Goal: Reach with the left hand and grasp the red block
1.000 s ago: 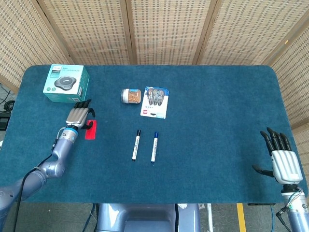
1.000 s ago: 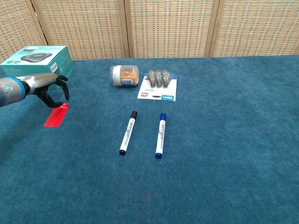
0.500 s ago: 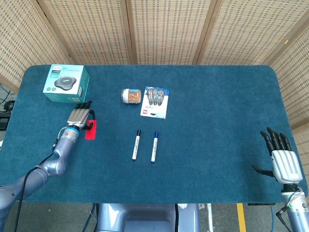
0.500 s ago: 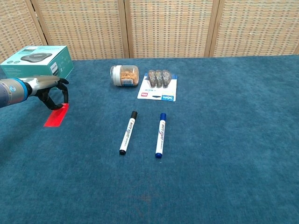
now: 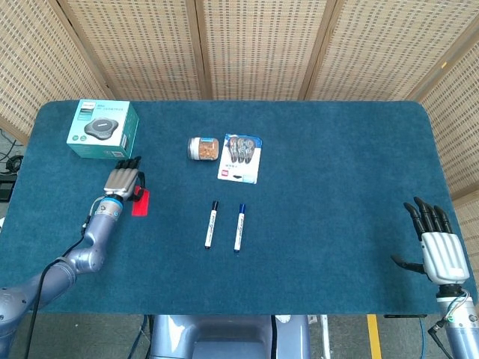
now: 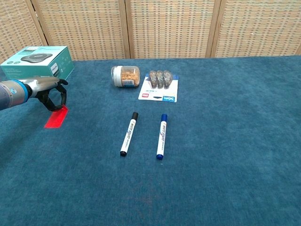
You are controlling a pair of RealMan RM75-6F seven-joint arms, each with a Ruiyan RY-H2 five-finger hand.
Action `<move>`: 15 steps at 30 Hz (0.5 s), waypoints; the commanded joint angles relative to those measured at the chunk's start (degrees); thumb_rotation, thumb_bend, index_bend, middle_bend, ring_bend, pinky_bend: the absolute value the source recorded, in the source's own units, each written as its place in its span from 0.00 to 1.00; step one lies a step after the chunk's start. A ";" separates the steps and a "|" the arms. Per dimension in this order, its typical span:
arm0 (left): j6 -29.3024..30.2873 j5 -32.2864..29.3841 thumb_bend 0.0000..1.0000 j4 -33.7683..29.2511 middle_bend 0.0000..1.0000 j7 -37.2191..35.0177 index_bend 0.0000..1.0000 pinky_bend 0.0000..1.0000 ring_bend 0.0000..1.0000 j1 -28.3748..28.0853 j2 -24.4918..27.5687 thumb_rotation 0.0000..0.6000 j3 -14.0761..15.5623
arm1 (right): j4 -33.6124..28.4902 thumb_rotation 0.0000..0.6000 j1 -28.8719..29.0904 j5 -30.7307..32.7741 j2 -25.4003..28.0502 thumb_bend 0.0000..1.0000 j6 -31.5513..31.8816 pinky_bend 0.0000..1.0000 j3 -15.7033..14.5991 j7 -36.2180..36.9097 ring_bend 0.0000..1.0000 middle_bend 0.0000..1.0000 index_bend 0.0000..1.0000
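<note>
Red block (image 6: 57,117) lies flat at left of frame, left hand (image 6: 51,92) poised over its far end, fingers curled apart, holding nothing. Drop lower and straddle both edges before closing — it's thin. Right hand (image 5: 438,247) idle, fingers spread.

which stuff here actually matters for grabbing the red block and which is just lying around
Part of the job:
- red block
- left robot hand, fingers curled over the block's far end, not yet clearly gripping it

Just lying about:
- teal box
- jar on its side
- blister pack
- black marker
- blue marker
- right robot hand, open, idle
</note>
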 commanded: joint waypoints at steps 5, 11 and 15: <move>0.45 0.07 0.50 -0.38 0.00 0.13 0.62 0.00 0.00 0.16 0.07 1.00 -0.21 | 0.00 1.00 -0.07 -0.10 0.09 0.10 0.12 0.00 -0.06 0.22 0.00 0.00 0.00; 1.33 2.94 0.51 -7.30 0.00 -3.25 0.72 0.00 0.00 1.71 3.90 1.00 -0.33 | -0.06 1.00 -0.14 -0.07 0.26 0.10 0.24 0.00 0.00 0.55 0.00 0.00 0.00; 4.87 9.06 0.51 -20.16 0.00 -8.09 0.72 0.00 0.00 5.83 11.87 1.00 1.01 | -0.18 1.00 -0.19 -0.14 0.43 0.10 0.31 0.00 -0.02 0.84 0.00 0.00 0.00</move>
